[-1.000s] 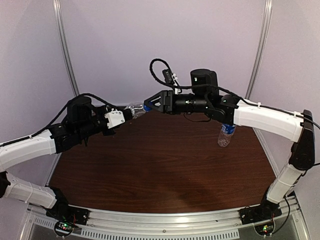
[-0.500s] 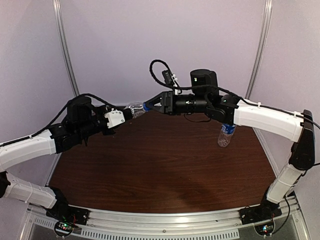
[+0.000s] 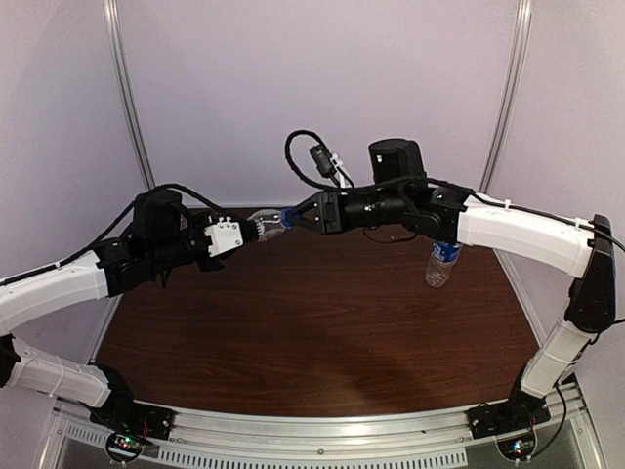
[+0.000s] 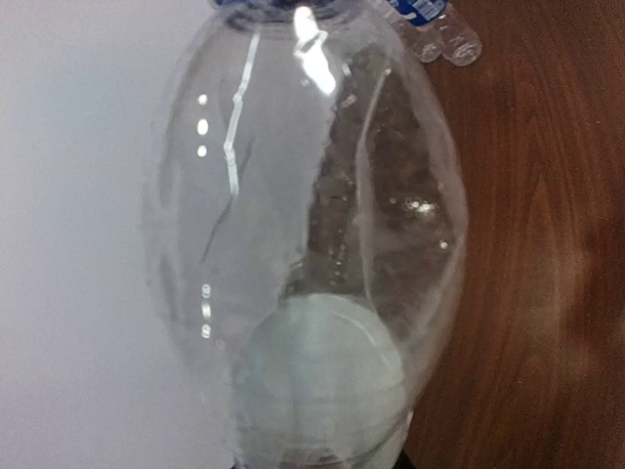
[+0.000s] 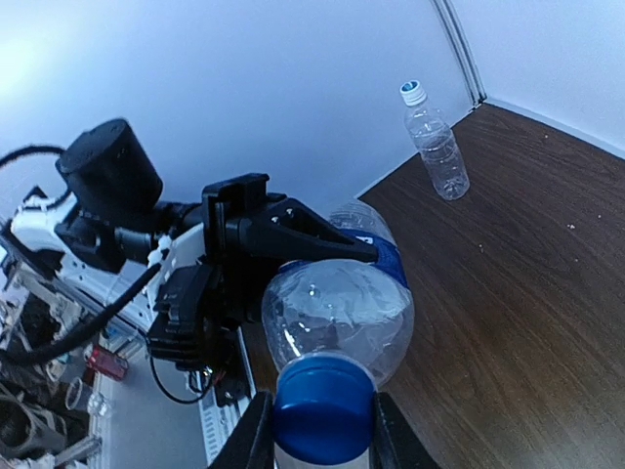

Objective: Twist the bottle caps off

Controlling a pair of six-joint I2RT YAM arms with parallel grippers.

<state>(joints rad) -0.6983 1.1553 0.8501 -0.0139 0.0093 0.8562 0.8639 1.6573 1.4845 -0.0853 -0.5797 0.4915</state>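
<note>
The blue cap sits between the two fingers of the right pincer, which press against its sides, so the pincer is closed on the cap. The cap is on the neck of a clear bottle held on its side in the air above the far part of the table. The left pincer is clamped around the bottle's body, with one black finger lying along its upper side in the right wrist view.

Both arms reach in from the near corners and meet over the far middle of the table. The left forearm comes in low from the left, and the right forearm slopes down from a raised elbow on the right. The two pincers point at each other, almost in line.

Another bottle stands upright on the right side of the table, partly behind the right arm. In the right wrist view, a bottle with a white cap stands near the wall at the table's edge. The left wrist view catches more bottles at its top edge. The near and middle parts of the table are bare wood.
</note>
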